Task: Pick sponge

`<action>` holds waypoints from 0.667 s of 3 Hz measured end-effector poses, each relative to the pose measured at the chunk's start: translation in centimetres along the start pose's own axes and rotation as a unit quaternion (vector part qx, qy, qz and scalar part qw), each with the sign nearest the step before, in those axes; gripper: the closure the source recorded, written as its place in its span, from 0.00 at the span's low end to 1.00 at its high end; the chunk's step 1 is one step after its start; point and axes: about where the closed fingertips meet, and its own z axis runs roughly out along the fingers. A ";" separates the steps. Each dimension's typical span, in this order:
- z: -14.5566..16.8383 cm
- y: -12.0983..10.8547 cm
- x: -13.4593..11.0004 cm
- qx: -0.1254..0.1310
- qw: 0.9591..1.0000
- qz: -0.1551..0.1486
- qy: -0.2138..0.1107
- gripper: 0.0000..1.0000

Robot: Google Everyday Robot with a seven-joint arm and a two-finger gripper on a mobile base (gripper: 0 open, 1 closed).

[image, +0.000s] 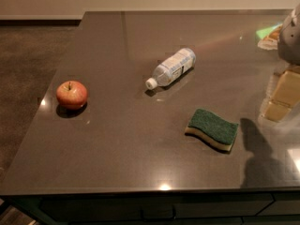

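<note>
no legible txt, hand [291,36] far right

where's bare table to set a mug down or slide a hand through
Widest bare patch: front left, between the apple, the sponge and the near edge of the table. Also bare: the far strip behind the lying bottle. Tightest on the far right, where the pincer sits.

Dark glossy tabletop [117,139] carries: apple [71,94] at left, water bottle [170,68] on its side mid-table, sponge [212,129] flat, front-right. Grey shape at right edge, probably gripper [290,37], over far-right corner.
</note>
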 end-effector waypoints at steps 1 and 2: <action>0.0 0.0 0.0 0.000 1.000 0.000 0.000 0.00; 1.5 0.2 0.0 -0.015 1.000 0.001 0.023 0.00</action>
